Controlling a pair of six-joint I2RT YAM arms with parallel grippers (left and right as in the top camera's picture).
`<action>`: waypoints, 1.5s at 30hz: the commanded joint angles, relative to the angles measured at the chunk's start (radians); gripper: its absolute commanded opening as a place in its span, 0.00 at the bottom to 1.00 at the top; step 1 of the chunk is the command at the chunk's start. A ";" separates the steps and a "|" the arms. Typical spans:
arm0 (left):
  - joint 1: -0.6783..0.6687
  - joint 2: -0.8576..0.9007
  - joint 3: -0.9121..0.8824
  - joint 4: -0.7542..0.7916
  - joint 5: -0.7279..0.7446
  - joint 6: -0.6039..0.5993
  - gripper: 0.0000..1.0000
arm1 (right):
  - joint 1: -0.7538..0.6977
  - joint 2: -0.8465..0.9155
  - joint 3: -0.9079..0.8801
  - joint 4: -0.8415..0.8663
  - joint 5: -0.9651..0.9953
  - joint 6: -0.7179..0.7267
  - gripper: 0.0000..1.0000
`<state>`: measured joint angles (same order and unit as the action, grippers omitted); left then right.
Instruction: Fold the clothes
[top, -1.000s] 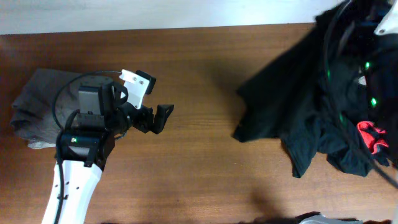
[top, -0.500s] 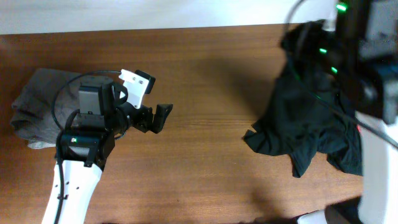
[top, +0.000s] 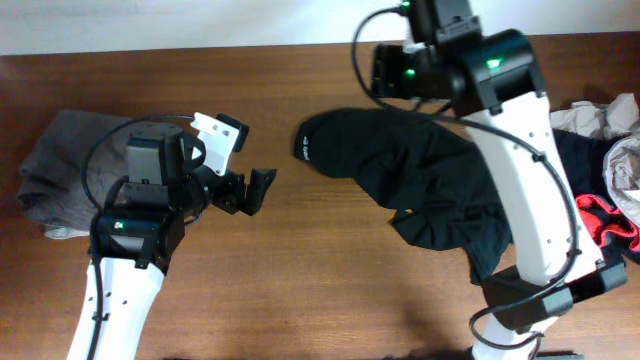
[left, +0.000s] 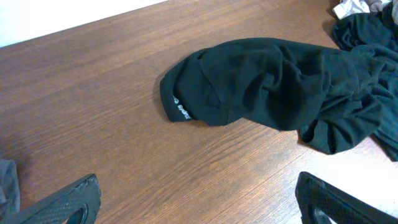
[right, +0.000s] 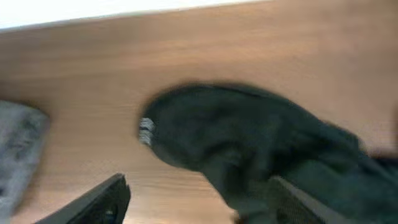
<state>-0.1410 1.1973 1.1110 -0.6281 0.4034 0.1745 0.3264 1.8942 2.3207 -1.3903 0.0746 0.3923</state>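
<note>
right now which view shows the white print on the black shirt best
Left wrist: the white print on the black shirt is sharp and close. Overhead shows it only as a tiny fleck; right wrist shows it blurred.

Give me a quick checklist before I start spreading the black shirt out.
1. Right gripper open: ok.
2. Left gripper open and empty, over bare table: ok.
3. Black T-shirt spread flat: not ok, bunched up.
4. T-shirt apart from grey garment: ok.
5. T-shirt free of the pile at right: cannot tell, the right arm hides that edge.
</note>
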 joint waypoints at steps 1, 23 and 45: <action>-0.002 0.002 0.020 0.000 -0.007 -0.005 1.00 | -0.090 -0.006 -0.011 -0.098 0.061 -0.046 0.76; -0.002 0.035 0.020 0.002 -0.007 -0.005 1.00 | -0.096 -0.005 -0.956 0.403 -0.172 0.013 0.75; 0.000 -0.040 0.056 -0.014 -0.214 -0.027 1.00 | -0.018 -0.195 -0.643 0.727 -0.693 0.191 0.04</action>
<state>-0.1406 1.1938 1.1366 -0.6407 0.2199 0.1600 0.2779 1.7126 1.6554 -0.6979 -0.5526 0.4911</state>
